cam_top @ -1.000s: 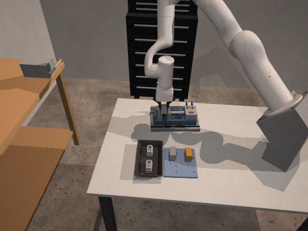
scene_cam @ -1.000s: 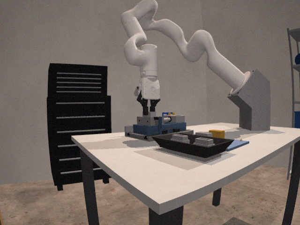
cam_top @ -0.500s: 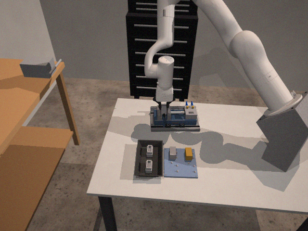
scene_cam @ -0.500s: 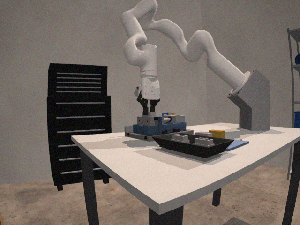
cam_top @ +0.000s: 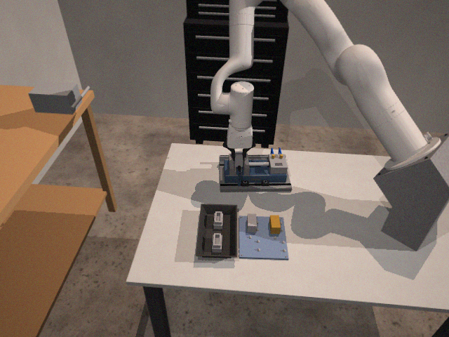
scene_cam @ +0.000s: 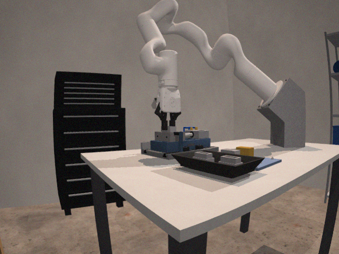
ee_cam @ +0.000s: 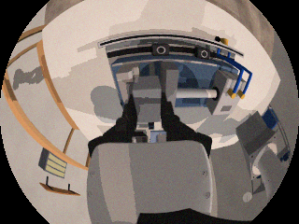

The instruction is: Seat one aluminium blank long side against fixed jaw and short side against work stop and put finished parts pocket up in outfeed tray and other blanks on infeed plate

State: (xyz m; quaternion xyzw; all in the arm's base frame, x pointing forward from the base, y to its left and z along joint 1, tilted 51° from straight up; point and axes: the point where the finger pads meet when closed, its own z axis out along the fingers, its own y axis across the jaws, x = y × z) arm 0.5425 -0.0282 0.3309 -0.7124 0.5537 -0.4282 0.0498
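You have both finished parts [cam_top: 217, 230] lying in the outfeed tray [cam_top: 203, 232], two spare blanks [cam_top: 263, 223] on the infeed plate [cam_top: 264, 250], and your gripper [scene_cam: 168, 126] clamping an aluminium blank [ee_cam: 149, 95] low over the vise [cam_top: 254, 178], not yet seated or let go.

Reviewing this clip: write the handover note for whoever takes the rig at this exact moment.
Gripper: shut on an aluminium blank, low in the vise opening by the hose-free fixed jaw; whether it sits flat on the bars cannot be told.
Done: two finished parts lie pocket up in the outfeed tray. A second aluminium blank and the brass blank rest on the infeed plate.
Left: confirm seating against jaw and work stop, release, lift the arm free.
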